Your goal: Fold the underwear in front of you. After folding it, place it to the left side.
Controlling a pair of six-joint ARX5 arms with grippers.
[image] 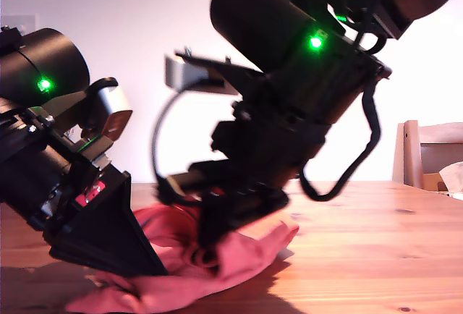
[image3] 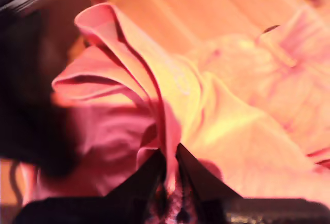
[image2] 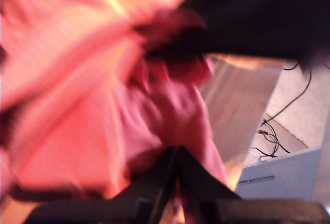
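Pale wooden counter (image: 376, 249) at the exterior view's lower middle carries the wrinkled coral-red cotton underwear (image: 239, 256), both tools clenched on its folds, so lifting together should keep the fold even.

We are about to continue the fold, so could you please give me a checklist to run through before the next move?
1. My first gripper shut on the underwear: ok, cloth pinched between the fingertips.
2. My second gripper shut on a fold of cloth: ok.
3. Which arm in the exterior view is which: cannot tell.
4. Garment lying flat: not ok, bunched and wrinkled.
5. Table towards the exterior view's right bare: ok.
6. Sharp pictures: not ok, both wrist views blurred.
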